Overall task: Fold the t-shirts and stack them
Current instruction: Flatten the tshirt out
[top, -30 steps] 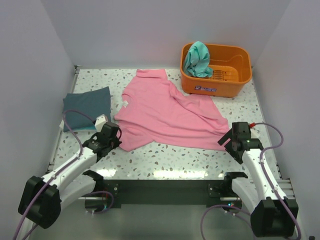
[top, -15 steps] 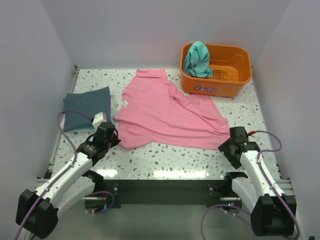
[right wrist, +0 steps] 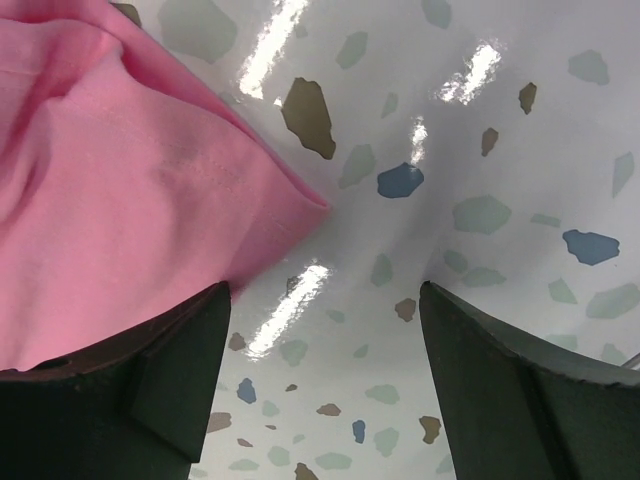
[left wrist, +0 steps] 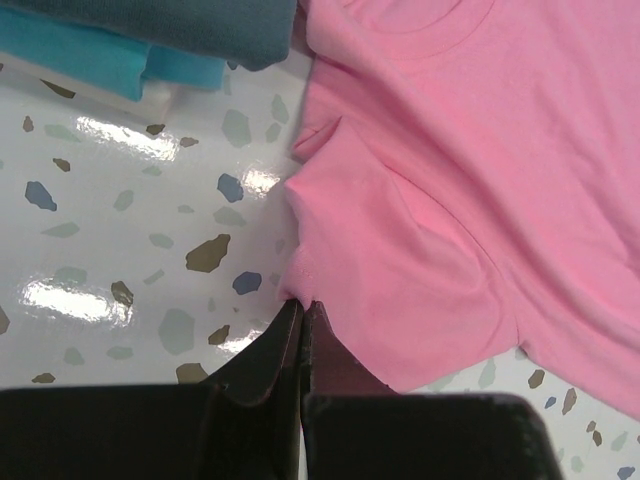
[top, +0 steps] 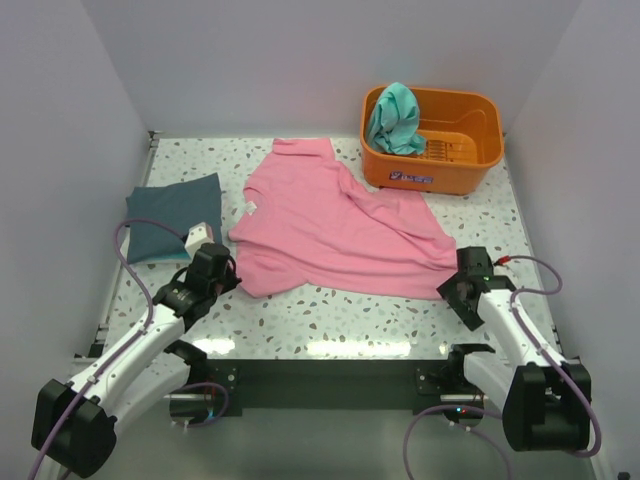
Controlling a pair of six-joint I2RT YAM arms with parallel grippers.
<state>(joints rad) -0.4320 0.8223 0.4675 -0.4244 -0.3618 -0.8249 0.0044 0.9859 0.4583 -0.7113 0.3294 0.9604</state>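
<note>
The pink t-shirt (top: 330, 225) lies spread out, wrinkled, on the speckled table. My left gripper (top: 232, 280) is at its near-left sleeve; in the left wrist view the gripper (left wrist: 302, 305) is shut, pinching the sleeve's edge of the pink shirt (left wrist: 450, 200). My right gripper (top: 450, 288) is open at the shirt's near-right corner; in the right wrist view the gripper (right wrist: 325, 290) stands wide over bare table, its left finger over the pink cloth (right wrist: 110, 170). The dark slate t-shirt (top: 172, 215) lies folded at the left. The teal t-shirt (top: 393, 118) hangs crumpled in the basket.
The orange plastic basket (top: 470, 150) stands at the back right. A small white block (top: 197, 238) is part of my left gripper's arm. White walls enclose the table on three sides.
My left gripper has risen a little, still at the sleeve's edge. My right gripper has come down at the shirt's corner. The shirts have not moved.
</note>
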